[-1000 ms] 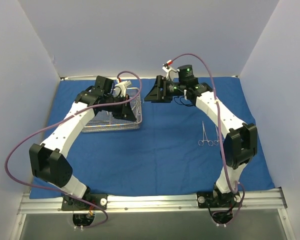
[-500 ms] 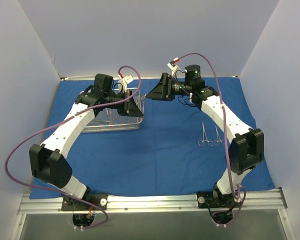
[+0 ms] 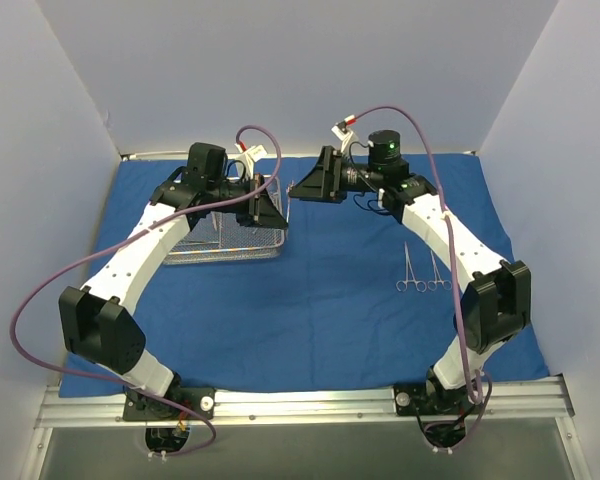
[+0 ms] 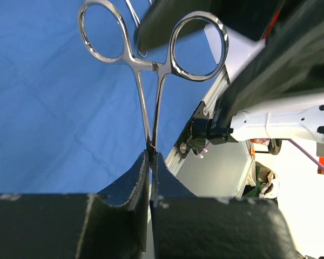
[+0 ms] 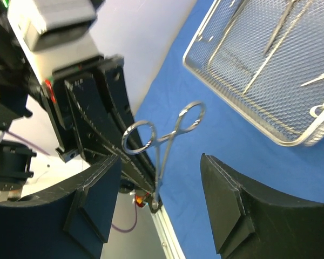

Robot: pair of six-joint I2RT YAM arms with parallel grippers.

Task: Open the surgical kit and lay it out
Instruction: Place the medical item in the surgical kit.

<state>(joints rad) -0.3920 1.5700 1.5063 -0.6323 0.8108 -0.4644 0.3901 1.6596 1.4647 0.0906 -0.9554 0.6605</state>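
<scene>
The royal-blue cloth wrap [image 3: 330, 310] lies spread open over the table. The wire-mesh tray [image 3: 225, 258] sits on it at the back left and holds several thin instruments [image 5: 267, 46]. My left gripper [image 3: 270, 205] is above the tray's right end, shut on the tips of a silver ring-handled forceps [image 4: 151, 81]. Its rings point toward my right gripper [image 3: 298, 190]. In the right wrist view the right gripper [image 5: 162, 178] is open, and the forceps [image 5: 162, 145] hangs between its fingers without touching them. Two more forceps [image 3: 420, 272] lie side by side on the cloth at the right.
White walls enclose the table on the left, back and right. The metal rail [image 3: 310, 400] with both arm bases runs along the near edge. A purple cable [image 3: 40, 300] loops out from the left arm. The tray [image 5: 283, 102] lies just beyond the right gripper.
My left gripper has risen a little, still above the tray's right end, carrying the forceps. My right gripper has also risen a little, with its jaws open around the ring handles.
</scene>
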